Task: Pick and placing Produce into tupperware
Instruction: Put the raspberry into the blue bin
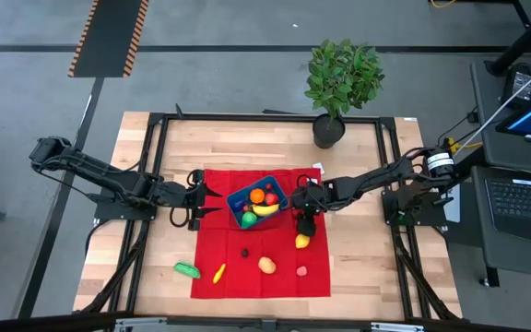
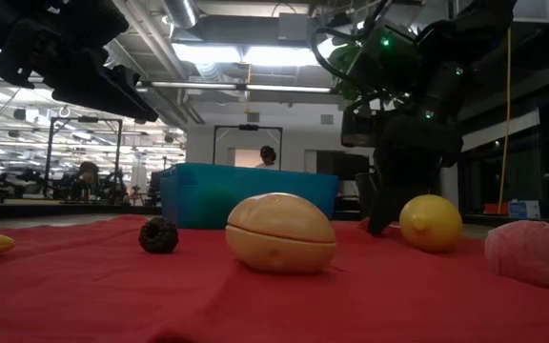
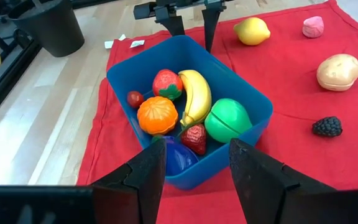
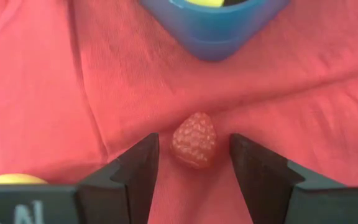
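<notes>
Lying between right hand [image 4: 192,165] fingers, raspberry [image 4: 194,140]

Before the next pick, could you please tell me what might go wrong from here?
The right hand straddles a small red raspberry with open fingers; closing could pinch the wrinkled red cloth. The lemon lies close beside it and could get nudged. The blue container is already crowded.

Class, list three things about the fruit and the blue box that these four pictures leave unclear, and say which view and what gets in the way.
1. Low view: the box wall hides its contents.
2. High view: the right pincer covers the raspberry; it shows only in the right wrist view.
3. Left wrist view: the dark blue fruit is half hidden by the box rim and a finger.
</notes>
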Robot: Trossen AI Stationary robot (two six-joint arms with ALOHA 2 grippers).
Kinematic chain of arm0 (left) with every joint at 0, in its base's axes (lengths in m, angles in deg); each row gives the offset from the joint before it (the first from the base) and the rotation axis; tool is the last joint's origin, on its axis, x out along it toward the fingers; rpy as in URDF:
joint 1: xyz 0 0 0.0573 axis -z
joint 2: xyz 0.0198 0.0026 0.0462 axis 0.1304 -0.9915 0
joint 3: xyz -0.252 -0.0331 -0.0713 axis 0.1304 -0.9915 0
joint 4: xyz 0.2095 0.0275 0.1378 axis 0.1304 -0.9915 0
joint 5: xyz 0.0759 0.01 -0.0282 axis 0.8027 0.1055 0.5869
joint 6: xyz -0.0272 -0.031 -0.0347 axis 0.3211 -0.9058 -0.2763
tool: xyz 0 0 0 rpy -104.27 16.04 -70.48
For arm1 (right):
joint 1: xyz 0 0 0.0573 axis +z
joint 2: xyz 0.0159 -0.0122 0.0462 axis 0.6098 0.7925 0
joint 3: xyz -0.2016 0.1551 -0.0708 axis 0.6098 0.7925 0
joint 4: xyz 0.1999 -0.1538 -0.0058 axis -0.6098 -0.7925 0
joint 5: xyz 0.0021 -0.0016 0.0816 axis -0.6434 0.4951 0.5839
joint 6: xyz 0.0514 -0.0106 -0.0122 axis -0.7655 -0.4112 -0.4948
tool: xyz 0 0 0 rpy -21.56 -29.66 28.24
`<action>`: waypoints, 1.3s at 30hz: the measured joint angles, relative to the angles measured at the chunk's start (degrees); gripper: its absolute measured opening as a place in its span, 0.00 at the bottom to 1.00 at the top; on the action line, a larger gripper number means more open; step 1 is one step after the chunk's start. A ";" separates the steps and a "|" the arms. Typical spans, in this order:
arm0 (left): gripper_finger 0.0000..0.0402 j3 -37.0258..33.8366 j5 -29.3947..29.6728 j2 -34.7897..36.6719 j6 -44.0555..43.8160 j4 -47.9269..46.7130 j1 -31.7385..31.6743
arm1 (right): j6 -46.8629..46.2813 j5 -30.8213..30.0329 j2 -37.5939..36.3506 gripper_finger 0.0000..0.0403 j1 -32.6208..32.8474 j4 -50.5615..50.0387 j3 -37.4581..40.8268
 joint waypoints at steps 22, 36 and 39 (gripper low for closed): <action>0.42 0.00 0.00 0.00 -0.02 0.01 -0.01 | -0.25 0.20 -0.02 0.26 -0.13 -2.32 -0.02; 0.42 0.00 0.00 0.01 -0.11 0.00 -0.01 | 1.01 0.26 0.08 0.25 -0.11 -5.73 -2.45; 0.42 0.00 0.00 0.00 -0.26 0.02 0.00 | 1.80 -0.02 0.11 0.25 -0.11 -8.64 -4.84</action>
